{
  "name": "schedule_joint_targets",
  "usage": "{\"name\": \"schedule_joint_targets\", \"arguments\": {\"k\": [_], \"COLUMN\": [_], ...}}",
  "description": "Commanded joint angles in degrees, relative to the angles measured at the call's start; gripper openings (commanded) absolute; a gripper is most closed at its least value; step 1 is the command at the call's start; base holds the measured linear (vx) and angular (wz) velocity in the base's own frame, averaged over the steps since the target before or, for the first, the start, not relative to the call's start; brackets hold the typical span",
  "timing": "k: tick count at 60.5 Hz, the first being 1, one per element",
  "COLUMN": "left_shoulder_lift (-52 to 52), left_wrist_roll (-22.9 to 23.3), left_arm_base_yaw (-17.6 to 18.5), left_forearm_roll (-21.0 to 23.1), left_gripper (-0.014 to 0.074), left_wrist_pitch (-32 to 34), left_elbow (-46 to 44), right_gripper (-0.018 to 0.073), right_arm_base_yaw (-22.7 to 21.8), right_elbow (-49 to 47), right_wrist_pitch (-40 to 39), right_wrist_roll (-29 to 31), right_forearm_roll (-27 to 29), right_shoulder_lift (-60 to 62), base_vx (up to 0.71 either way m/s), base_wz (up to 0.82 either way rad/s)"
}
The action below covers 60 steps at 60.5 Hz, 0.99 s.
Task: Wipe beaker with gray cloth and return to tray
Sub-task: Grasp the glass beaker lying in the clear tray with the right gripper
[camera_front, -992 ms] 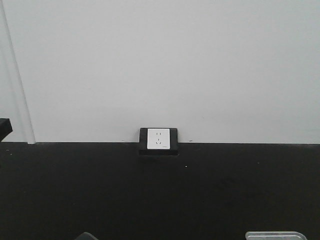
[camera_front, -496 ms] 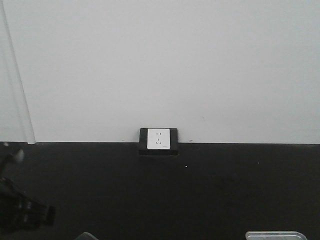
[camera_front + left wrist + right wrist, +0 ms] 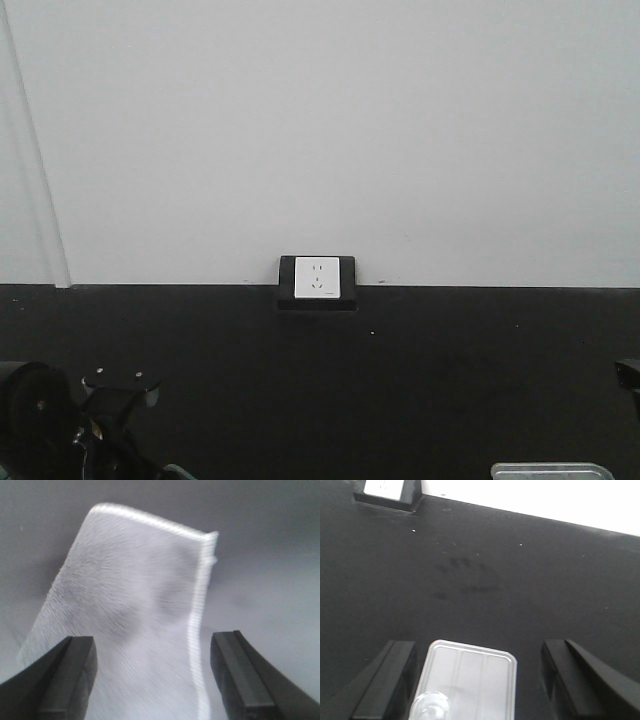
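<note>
At the lower left of the front view, the dark bulk of the left arm [image 3: 55, 425] sits low over the black table [image 3: 400, 380]. Midway along the table's back edge, a white wall socket [image 3: 317, 278] in a black frame stands against the white wall [image 3: 320, 130]. At the bottom right only the far rim of the tray [image 3: 550, 469] shows, and a sliver of the right arm [image 3: 629, 372] juts in at the right edge.

In the left wrist view, the left gripper [image 3: 152, 647] has its jaws spread wide and holds nothing. The gray cloth [image 3: 135, 610] lies on the table between and beyond them, its pale hem running along the top and right side. The view is blurred, so I cannot tell whether either jaw touches the fabric.

In the right wrist view, the right gripper [image 3: 479, 647] is likewise wide apart and empty. The silvery tray lies on the table between its jaws, and the clear glass beaker [image 3: 430, 707] stands at the tray's near left corner, with only its rim in frame.
</note>
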<state>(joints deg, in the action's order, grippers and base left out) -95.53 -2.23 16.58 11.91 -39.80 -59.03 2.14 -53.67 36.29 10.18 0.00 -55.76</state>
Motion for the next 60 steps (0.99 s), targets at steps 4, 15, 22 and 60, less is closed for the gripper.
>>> {"name": "schedule_joint_targets", "arguments": {"k": [4, 15, 22, 60], "left_shoulder_lift": [-1.1, -4.5, -5.8, 24.3], "left_wrist_roll": [2.6, 4.3, 4.4, 2.8], "left_arm_base_yaw": [0.4, 0.4, 0.4, 0.4], "left_forearm_roll": [-2.2, -4.9, -6.0, -6.8], "left_gripper": [0.0581, 0.0524, 0.0392, -0.0007], "left_wrist_pitch": [3.8, 4.8, 5.0, 3.8], "left_elbow": [-1.5, -1.5, -1.5, -1.7], "right_gripper": [0.0547, 0.0547, 0.0547, 0.0468], "right_arm_base_yaw": [-0.1, -0.1, -0.1, -6.6], "right_elbow": [-2.2, -2.2, -2.2, -2.2], "right_wrist_pitch": [-3.9, -3.9, -3.9, 11.1], "right_wrist_roll": [0.0, 0.0, 0.0, -14.3], "right_forearm_roll": [-1.4, -1.7, -1.7, -5.1], "right_shoulder_lift": [0.6, 0.6, 0.6, -2.7], "base_vx": [0.0, 0.0, 0.0, 0.0], "base_wz": [0.0, 0.0, 0.0, 0.0]}}
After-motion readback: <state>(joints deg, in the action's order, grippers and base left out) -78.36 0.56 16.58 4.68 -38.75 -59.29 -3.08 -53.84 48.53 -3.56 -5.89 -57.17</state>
